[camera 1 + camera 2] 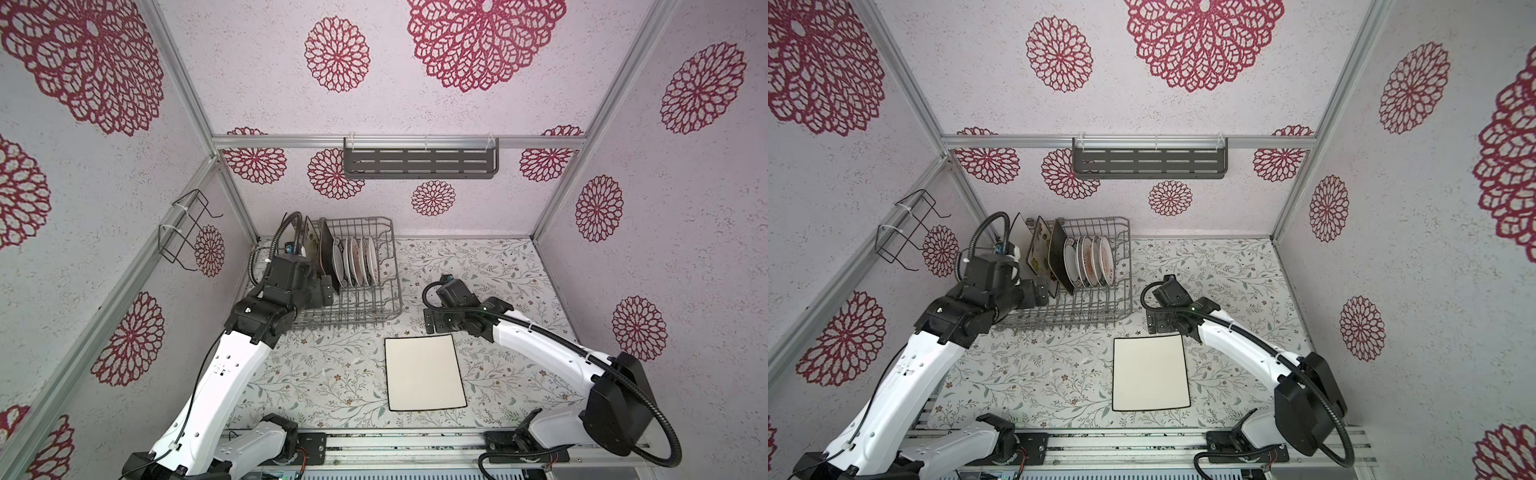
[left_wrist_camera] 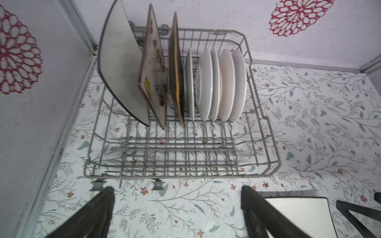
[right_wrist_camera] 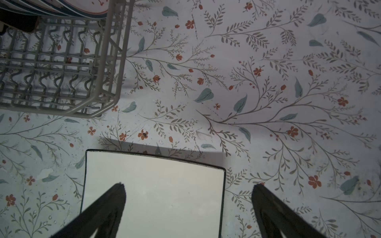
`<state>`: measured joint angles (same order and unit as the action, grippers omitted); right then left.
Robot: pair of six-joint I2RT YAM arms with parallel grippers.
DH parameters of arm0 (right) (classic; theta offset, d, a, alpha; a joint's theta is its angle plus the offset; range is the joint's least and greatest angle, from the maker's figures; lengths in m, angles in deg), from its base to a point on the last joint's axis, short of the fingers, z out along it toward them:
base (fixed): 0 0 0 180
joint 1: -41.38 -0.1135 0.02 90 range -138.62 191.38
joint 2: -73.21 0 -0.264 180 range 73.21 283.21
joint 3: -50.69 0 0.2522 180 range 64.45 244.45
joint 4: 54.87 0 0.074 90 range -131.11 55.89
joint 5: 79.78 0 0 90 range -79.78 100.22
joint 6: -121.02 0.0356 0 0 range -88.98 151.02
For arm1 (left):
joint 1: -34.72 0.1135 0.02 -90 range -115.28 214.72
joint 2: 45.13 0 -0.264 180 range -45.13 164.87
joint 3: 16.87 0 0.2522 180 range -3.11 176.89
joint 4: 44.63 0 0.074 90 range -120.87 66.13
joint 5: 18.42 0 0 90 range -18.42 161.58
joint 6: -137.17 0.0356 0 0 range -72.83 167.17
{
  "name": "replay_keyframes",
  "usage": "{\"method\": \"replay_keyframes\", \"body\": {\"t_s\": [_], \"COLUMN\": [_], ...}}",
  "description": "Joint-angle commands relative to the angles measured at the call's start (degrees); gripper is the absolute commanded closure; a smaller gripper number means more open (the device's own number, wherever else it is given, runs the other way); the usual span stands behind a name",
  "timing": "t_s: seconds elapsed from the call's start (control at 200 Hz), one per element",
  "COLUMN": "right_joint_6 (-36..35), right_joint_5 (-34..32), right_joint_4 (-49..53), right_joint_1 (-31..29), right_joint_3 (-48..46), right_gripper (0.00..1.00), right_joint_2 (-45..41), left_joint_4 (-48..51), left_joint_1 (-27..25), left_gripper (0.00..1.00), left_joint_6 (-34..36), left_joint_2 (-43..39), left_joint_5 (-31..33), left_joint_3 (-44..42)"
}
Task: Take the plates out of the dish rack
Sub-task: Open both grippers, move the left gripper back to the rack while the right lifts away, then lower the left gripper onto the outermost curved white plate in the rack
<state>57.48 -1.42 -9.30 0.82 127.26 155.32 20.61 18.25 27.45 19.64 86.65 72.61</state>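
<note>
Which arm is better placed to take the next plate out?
Probably left: the left gripper is open beside the rectangular plates in the dish rack; the right gripper hangs by the unloaded plate.

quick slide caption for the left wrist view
Open left tool before the rack holding three rectangular plates and several round plates; one white plate on the table.

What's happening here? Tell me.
Two robot arms are unloading a grey wire dish rack. One white black-rimmed rectangular plate lies flat on the floral table. In the rack stand another white black-rimmed plate, a cream floral plate, a dark brown plate and a row of small round white plates. The left gripper, open and empty, faces the rack; the right gripper hangs open over the flat plate.
</note>
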Motion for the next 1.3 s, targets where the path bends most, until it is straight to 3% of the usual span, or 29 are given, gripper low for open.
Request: {"method": "replay_keyframes", "body": {"t_s": [0.0,0.09,0.165,0.39,0.605,0.74,1.296], "right_joint_6": [-1.58,-2.22,-2.85,-3.9,-1.34,-1.24,-0.84], "right_joint_5": [0.52,0.22,0.19,-1.04,-3.16,-3.9,-4.71], "right_joint_4": [0.96,0.15,0.08,0.81,-2.64,-3.29,-4.39], "right_joint_1": [-0.23,-0.23,-0.23,-0.14,-0.2,-0.14,2.62], "right_joint_3": [2.47,2.9,3.59,4.76,-0.74,-2.83,-4.8], "right_gripper": [0.01,0.01,0.02,0.02,0.05,0.02,0.01], "right_joint_2": [0.63,1.04,1.93,3.76,-1.93,-4.69,-5.29], "left_joint_4": [2.01,1.65,0.79,1.09,-2.12,-3.12,2.23], "left_joint_1": [7.07,12.02,13.85,15.82,17.64,18.86,21.89], "left_gripper": [0.02,0.0,0.02,0.07,0.12,0.13,0.18], "left_joint_6": [8.07,9.23,10.56,16.08,16.35,16.64,19.03], "left_joint_2": [3.95,8.11,11.35,20.77,26.6,31.33,52.66], "left_joint_5": [-5.06,-8.5,-6.71,-0.76,-0.9,-2.65,-5.76], "left_joint_3": [5.11,10.0,14.04,24.09,27.06,30.93,50.81]}}
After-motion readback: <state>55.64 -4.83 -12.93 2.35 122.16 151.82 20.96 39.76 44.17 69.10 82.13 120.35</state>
